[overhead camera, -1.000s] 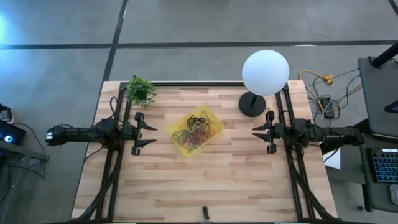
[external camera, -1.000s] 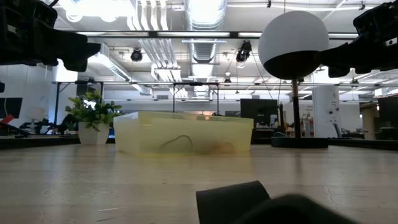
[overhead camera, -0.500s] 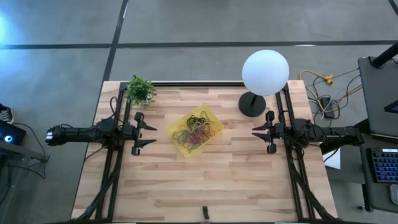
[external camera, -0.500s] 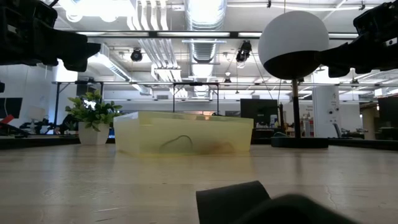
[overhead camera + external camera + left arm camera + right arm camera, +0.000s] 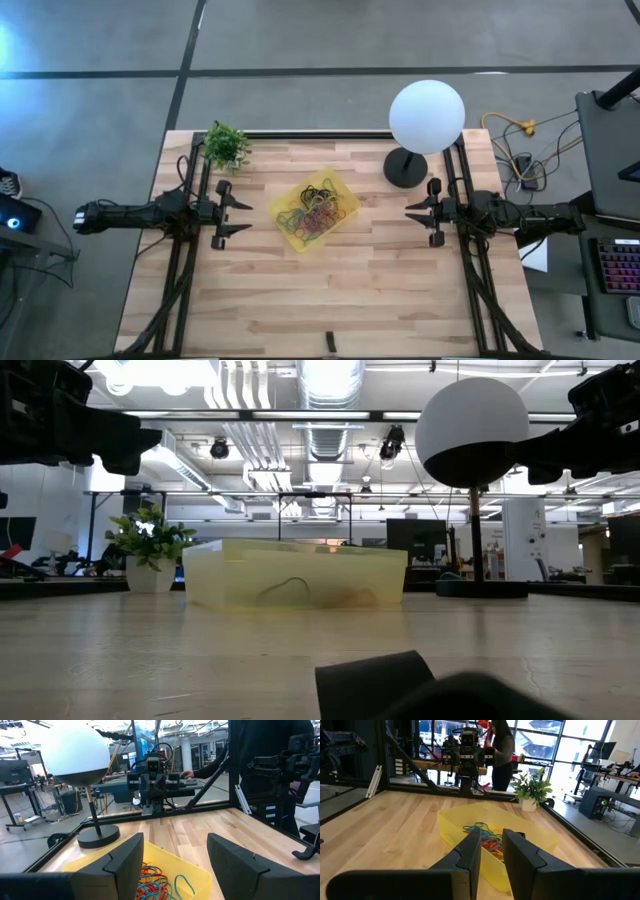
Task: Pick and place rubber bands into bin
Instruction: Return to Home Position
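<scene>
The yellow bin [image 5: 340,188] is seen at the centre of the wooden counter [image 5: 340,300] in the high view, turned diamond-wise. The rubber bands [image 5: 315,212] are heaped inside it in a tangle of red, blue, green, tan and black. The left claw [image 5: 238,216] is held at the left of the frame, apart from the bin, with its fingers half open and nothing between them. The right claw [image 5: 412,212] is held at the right of the frame, facing the bin. In the right wrist view its fingers [image 5: 470,850] are parted only narrowly and nothing is gripped.

A white globe lamp [image 5: 427,117] is placed at the upper right of the counter, and a small potted plant [image 5: 227,146] at the upper left. A small dark piece [image 5: 330,341] is seen at the bottom edge. In the right wrist view a person [image 5: 501,750] can be made out beyond the counter.
</scene>
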